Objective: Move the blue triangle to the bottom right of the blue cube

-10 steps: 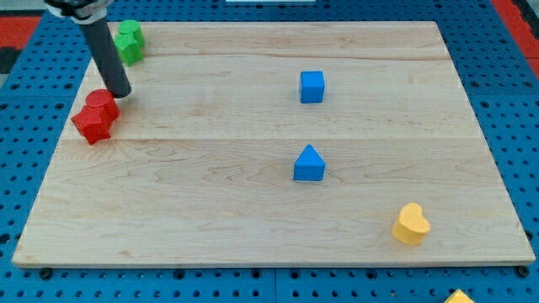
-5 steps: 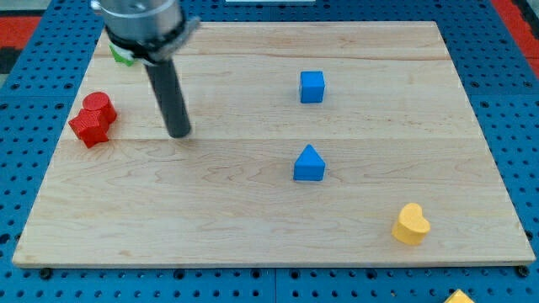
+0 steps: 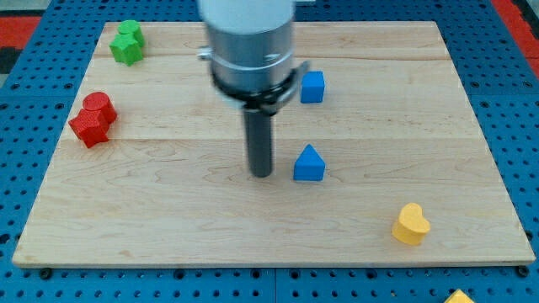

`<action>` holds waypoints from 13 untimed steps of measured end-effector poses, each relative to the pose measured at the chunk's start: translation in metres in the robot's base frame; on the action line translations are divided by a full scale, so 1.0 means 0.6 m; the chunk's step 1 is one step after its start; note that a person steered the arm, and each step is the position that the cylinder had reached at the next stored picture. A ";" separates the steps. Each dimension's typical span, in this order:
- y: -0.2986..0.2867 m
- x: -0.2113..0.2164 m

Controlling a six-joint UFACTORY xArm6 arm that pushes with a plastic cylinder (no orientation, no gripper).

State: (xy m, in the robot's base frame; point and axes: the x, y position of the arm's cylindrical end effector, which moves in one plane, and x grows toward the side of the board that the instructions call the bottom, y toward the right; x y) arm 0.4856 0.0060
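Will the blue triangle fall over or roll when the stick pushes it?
Probably neither. The blue triangle sits on a flat base on the smooth wooden board, so it should slide. My tip is just to its left; an off-centre push might spin it.

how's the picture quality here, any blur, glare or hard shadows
Camera view: lighting is even and soft, with no glare on the wooden board; the blue triangle, blue cube and yellow block are sharp, with only faint shadows; the arm's large pale body at the view's top looks slightly soft; my tip sits just left of the triangle.
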 end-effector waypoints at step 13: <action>-0.002 0.059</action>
State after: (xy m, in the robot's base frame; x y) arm 0.5209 0.0046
